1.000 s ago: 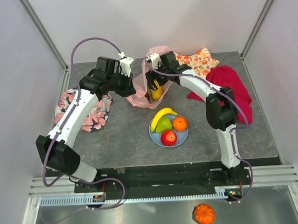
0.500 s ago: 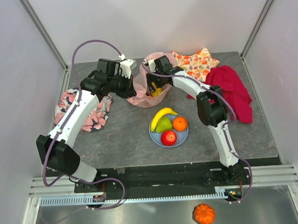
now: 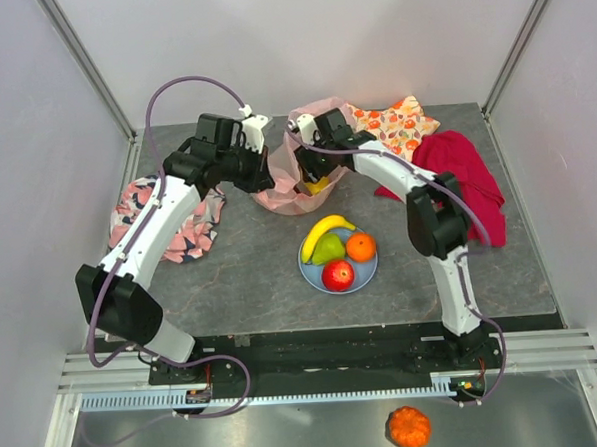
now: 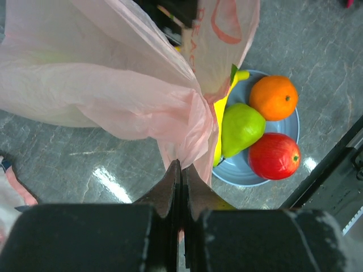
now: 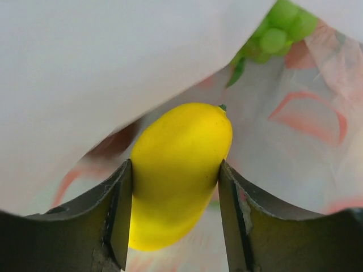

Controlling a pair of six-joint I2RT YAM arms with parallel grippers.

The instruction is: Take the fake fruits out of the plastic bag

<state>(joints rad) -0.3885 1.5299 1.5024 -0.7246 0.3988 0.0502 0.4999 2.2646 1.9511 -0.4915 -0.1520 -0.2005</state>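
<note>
Pinching a gathered fold of the plastic bag, the left jaws are shut tight on the thin pink film, which fans out from the tips and drapes over part of the view below. In the overhead view the bag sits at the far middle of the bench, with the left arm reaching in from one side and the right arm bending over from the other, its wrist down at the bag's mouth. The right jaws are clamped on a smooth yellow fruit, one finger against each flank, with bag film all around it; from above the same yellow fruit shows at the bag's opening. A bunch of green grapes lies just beyond it, inside the bag. Nearer the arm bases, well clear of the bag, a blue plate carries a banana, a green pear, an orange and a red apple, all close together. The left wrist view looks down on this plate, with the pear, orange and apple in plain sight and the banana mostly hidden behind hanging film. A pink-and-black patterned cloth lies under the left arm, a fruit-print cloth sits at the far edge, and a red cloth lies beside it. A small orange pumpkin-shaped object rests on the metal ledge in front of the bench.
</note>
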